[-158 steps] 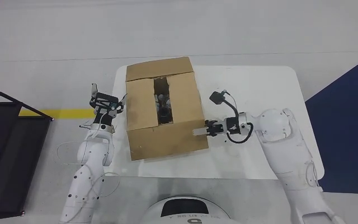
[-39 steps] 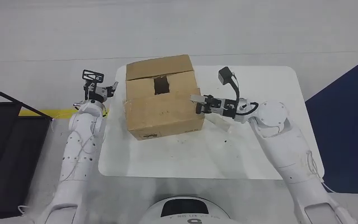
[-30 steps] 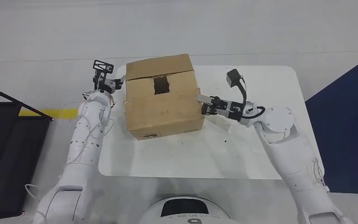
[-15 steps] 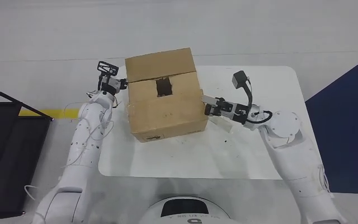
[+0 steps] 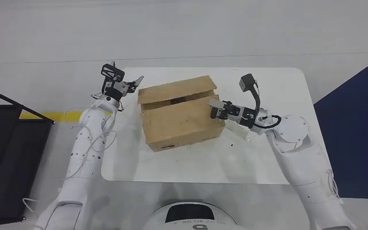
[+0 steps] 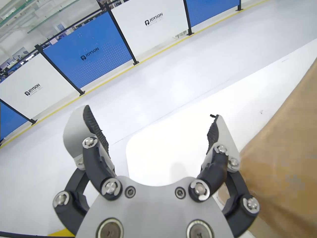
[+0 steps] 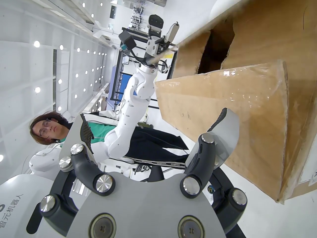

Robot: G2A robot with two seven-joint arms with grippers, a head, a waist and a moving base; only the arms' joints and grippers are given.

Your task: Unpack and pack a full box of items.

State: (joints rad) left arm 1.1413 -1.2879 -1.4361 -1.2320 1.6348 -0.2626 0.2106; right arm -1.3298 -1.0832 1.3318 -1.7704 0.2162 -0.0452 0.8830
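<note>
The brown cardboard box (image 5: 183, 118) stands tilted on the white table (image 5: 270, 161), its flaps nearly shut with a dark slit along the far top edge. My left gripper (image 5: 131, 87) hovers open just off the box's far left corner; in the left wrist view the left gripper (image 6: 153, 127) holds nothing and the box wall (image 6: 284, 164) rises beside one finger. My right gripper (image 5: 217, 109) is open at the box's right side; in the right wrist view the right gripper (image 7: 153, 125) has one finger (image 7: 226, 122) against a box flap (image 7: 230, 105). The box's contents are hidden.
A black rack (image 5: 17, 155) stands on the floor left of the table, by a yellow floor line (image 5: 54, 115). A blue panel (image 5: 345, 132) lies to the right. Bare table stretches in front of and right of the box.
The box's flaps have been folded over and the box has shifted right, hiding its top opening. The left gripper moved toward the box's far left corner. The right gripper stayed at the box's right side.
</note>
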